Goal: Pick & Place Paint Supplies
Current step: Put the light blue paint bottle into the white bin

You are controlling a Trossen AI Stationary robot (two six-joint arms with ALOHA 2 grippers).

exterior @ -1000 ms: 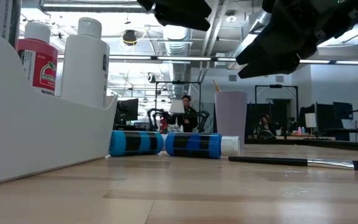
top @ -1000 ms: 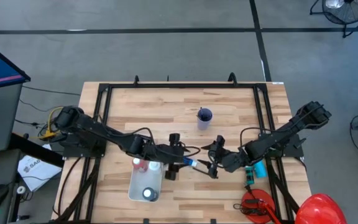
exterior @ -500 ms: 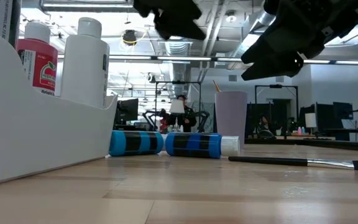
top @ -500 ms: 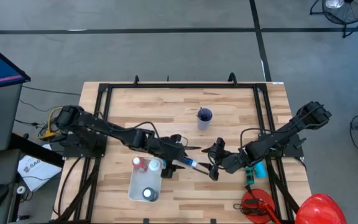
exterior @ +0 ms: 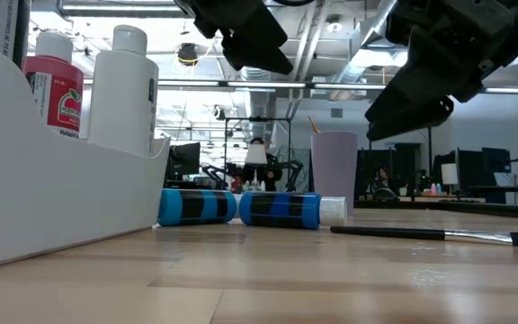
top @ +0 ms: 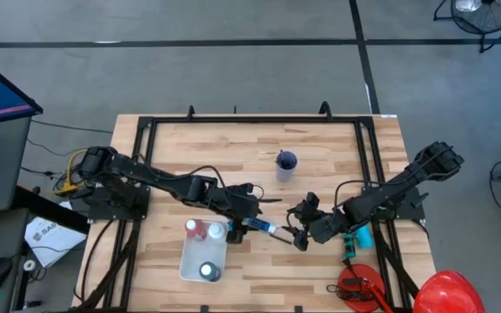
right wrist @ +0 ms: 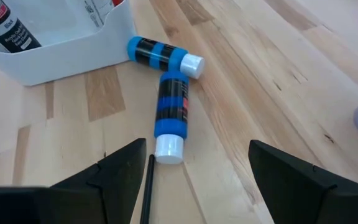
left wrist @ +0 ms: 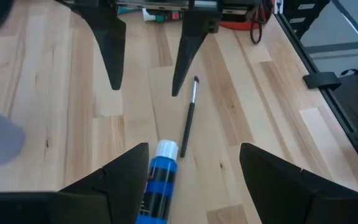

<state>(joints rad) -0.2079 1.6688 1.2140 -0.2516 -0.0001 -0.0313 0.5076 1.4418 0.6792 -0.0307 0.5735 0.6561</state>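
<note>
Two blue bottles (right wrist: 166, 81), black-banded, white-capped, lying flat; left hand (left wrist: 179, 180), right hand (right wrist: 185, 180) both spread.

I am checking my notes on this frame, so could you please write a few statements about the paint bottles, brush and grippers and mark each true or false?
1. Two blue paint bottles lie on their sides on the table beside the white bin. True.
2. A red paint bottle stands in the white bin. True.
3. The left gripper is shut on a blue bottle. False: its jaws stand open above the bottle and hold nothing.
4. The brush stands in the purple cup. False: it lies flat on the table.
5. The right gripper holds nothing, jaws open. True.
6. The purple cup is tipped over. False: it stands upright.
</note>
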